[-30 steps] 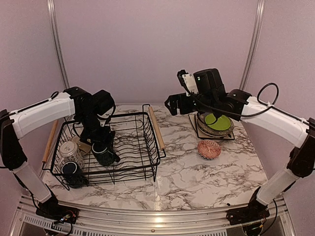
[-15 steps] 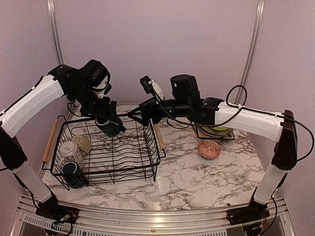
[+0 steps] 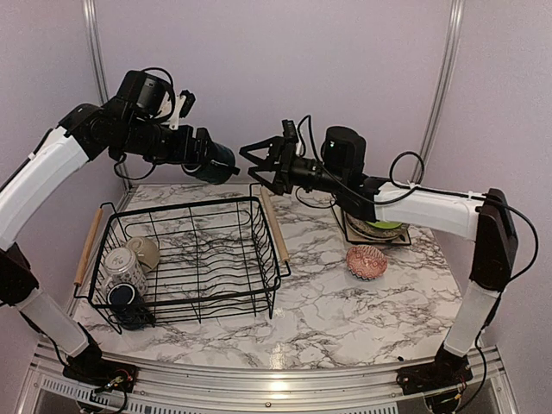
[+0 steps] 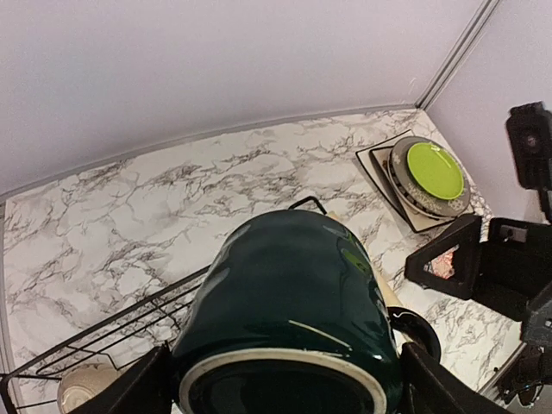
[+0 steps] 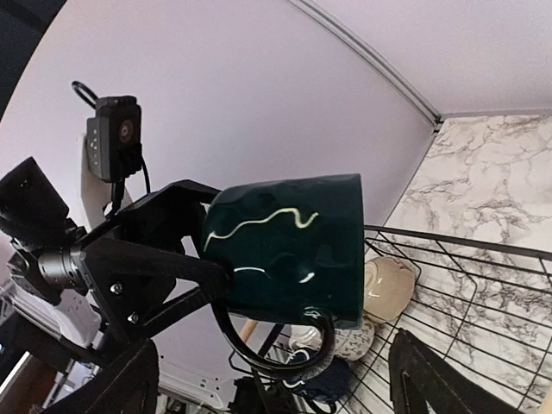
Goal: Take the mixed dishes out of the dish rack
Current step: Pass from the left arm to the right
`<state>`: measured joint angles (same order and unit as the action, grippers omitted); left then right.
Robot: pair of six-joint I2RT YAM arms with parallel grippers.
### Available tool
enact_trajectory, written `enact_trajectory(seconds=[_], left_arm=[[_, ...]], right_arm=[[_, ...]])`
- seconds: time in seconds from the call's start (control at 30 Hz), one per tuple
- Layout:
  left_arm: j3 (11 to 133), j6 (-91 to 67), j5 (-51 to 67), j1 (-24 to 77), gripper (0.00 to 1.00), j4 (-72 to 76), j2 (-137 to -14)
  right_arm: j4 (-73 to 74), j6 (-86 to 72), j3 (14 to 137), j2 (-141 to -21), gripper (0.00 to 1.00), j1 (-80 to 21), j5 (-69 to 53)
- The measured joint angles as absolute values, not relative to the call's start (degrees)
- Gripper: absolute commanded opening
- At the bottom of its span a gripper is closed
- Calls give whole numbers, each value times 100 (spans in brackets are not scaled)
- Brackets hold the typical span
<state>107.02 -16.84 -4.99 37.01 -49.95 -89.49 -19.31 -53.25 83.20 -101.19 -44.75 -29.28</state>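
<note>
A dark green mug (image 3: 221,164) hangs in the air above the far edge of the dish rack (image 3: 259,280), lying on its side. My left gripper (image 3: 207,159) is shut on it, one finger on each side of the mug (image 4: 293,293). My right gripper (image 3: 257,164) stands open just right of it, its fingers pointing at the mug (image 5: 289,246), whose handle points toward the front. In the rack's left end lie a tan mug (image 3: 143,252), a patterned mug (image 3: 121,269) and a dark-blue mug (image 3: 126,298).
A lime-green plate (image 3: 382,226) tops a stack of plates on the square plate (image 3: 352,234) at the back right. A reddish bowl (image 3: 366,261) sits in front of it. The rack's wooden handles (image 3: 275,226) run along its short sides.
My left arm lifted the green mug out of the rack, up and to the right. My right arm swung left from the plate stack to face the mug.
</note>
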Motion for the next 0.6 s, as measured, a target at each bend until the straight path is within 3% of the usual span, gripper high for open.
enact_trajectory(seconds=[0.2, 0.37, 0.43, 0.6], left_arm=[[10235, -1487, -440, 3701, 11, -3879, -8368], [9786, -1433, -298, 3651, 9, -3284, -8128], [9592, -1435, -141, 3656, 8, -3002, -8114], [9207, -1426, 36, 3649, 8, -2377, -8064]], right_arm=[[-3494, -7605, 8224, -10715, 83, -4436, -3356], [-4289, -8602, 8401, -11034, 74, -4471, -3468], [-4539, -8927, 8512, -11118, 69, -4497, -3479], [-5164, -9699, 8750, -11391, 43, -4619, -3511]])
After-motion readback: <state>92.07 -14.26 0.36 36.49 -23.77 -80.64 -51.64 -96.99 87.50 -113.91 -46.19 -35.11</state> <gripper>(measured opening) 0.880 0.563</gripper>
